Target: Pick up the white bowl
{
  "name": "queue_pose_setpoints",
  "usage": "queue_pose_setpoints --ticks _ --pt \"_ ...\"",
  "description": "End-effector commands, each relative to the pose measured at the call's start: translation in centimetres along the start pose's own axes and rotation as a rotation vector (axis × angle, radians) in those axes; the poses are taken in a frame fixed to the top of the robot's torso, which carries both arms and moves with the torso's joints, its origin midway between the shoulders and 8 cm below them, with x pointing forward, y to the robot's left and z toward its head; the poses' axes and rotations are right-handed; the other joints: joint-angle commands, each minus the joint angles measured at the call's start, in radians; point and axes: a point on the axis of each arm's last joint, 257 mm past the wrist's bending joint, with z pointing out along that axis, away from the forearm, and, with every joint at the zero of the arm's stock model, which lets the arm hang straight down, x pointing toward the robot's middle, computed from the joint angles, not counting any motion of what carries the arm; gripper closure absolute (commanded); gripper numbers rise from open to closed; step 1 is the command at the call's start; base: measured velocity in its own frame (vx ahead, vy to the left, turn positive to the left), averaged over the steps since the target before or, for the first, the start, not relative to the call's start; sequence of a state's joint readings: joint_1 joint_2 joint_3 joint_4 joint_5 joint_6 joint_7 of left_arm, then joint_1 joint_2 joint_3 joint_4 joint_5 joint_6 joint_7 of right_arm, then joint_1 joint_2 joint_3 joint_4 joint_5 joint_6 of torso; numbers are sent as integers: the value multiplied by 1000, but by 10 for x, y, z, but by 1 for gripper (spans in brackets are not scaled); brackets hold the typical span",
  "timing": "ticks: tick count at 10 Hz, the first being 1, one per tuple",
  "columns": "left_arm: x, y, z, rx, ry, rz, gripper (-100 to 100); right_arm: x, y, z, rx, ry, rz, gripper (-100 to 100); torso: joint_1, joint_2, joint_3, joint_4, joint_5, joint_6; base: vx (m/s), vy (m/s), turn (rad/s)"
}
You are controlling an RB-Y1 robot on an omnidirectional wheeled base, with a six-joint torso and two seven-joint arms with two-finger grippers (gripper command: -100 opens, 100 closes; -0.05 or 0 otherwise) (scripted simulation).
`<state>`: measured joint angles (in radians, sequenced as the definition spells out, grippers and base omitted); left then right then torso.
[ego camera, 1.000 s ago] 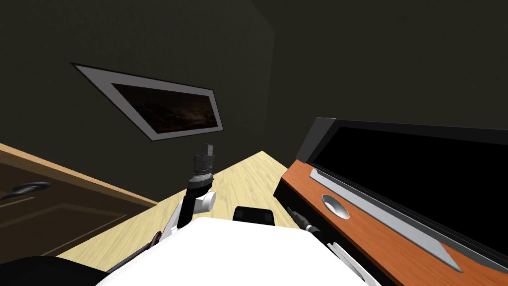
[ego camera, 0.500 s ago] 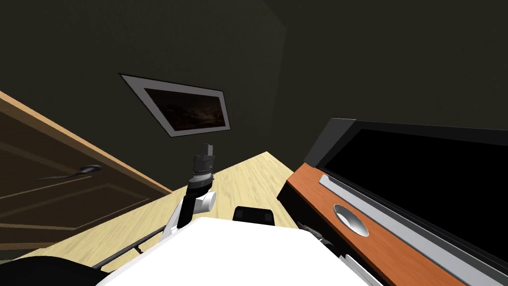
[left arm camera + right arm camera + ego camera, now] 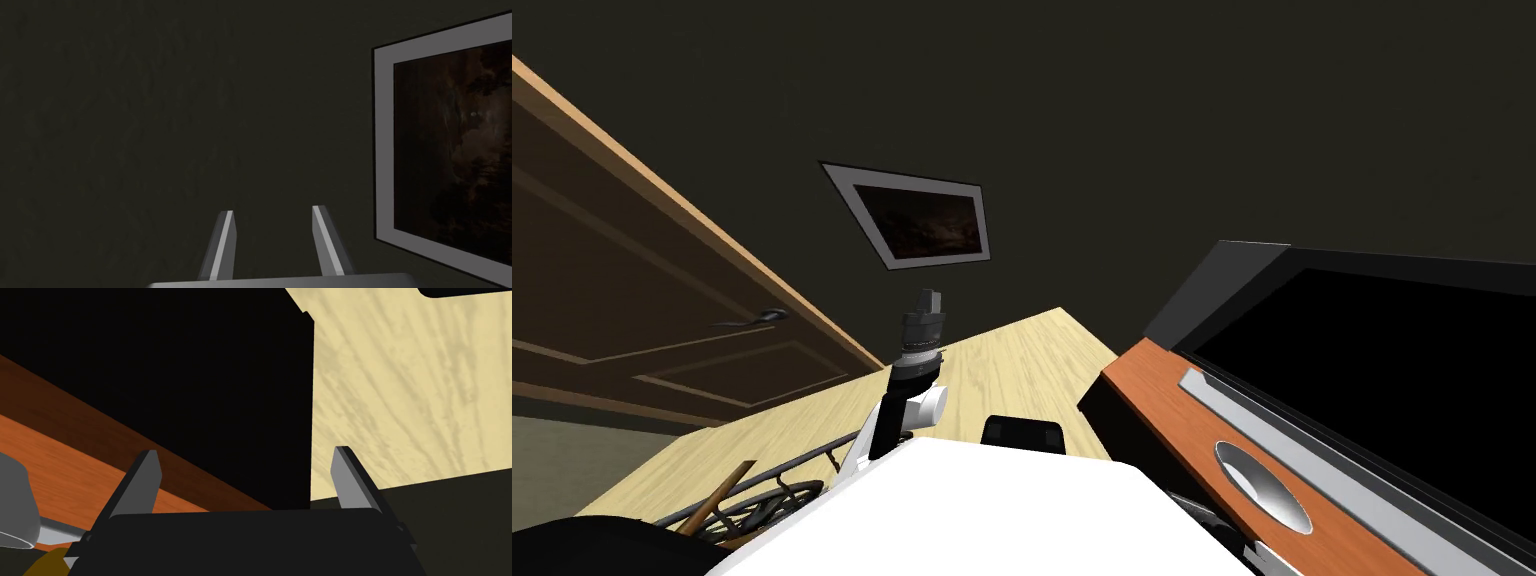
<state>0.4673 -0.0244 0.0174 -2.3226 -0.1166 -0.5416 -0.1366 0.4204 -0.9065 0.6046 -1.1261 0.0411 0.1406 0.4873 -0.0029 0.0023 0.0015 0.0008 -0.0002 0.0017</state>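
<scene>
The bowl (image 3: 1264, 487) is a shallow light grey dish on the orange-brown wooden cabinet top (image 3: 1162, 410), in front of a large black screen (image 3: 1372, 340) at the lower right of the head view. In the right wrist view my right gripper (image 3: 247, 458) is open and empty, facing the cabinet's black end and the orange top. A grey rounded shape (image 3: 14, 508), likely the bowl's side, lies beyond its left finger. My left gripper (image 3: 272, 215) is open, and that arm (image 3: 917, 350) is raised in front of my chest.
A long grey bar (image 3: 1362, 500) runs along the cabinet between bowl and screen. A dark brown door (image 3: 662, 310) with a lever handle fills the left side. A dark wire object with a brown stick (image 3: 747, 495) lies on the pale wood floor (image 3: 1012, 370) at lower left.
My view has swung: the door has come further in from the left, the bowl and cabinet have slid toward the lower right, and the wire object has appeared. My left arm holds its pose; my right arm has moved toward the lower right.
</scene>
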Motion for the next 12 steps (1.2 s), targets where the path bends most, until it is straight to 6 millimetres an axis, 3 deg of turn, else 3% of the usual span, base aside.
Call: queue_pose_setpoints --ticks 1,2,4,6,8,12 --pt "0 0 0 0 0 0 0 9 -4 -4 12 9 -10 -100 0 0 0 0 0 0 -1 -10 -22" --pt "0 0 0 0 0 0 0 27 -62 -12 118 72 -99 -100 1 0 0 0 0 0 -4 -30 295" --pt "0 0 0 0 0 0 0 27 -65 -13 123 73 -101 -100 -2 0 0 0 -1 -1 -2 -42 144" --pt "0 0 0 0 0 0 0 38 -116 -25 215 126 -174 -100 -1 -1 0 0 0 0 8 -52 189" --pt "0 0 0 0 0 0 0 45 -151 -36 280 166 -224 -100 -5 -1 -1 0 -1 -1 8 -109 245" --pt "0 0 0 0 0 0 0 55 -169 -42 318 204 -261 -100 -3 -1 0 0 -1 0 -3 -81 97"
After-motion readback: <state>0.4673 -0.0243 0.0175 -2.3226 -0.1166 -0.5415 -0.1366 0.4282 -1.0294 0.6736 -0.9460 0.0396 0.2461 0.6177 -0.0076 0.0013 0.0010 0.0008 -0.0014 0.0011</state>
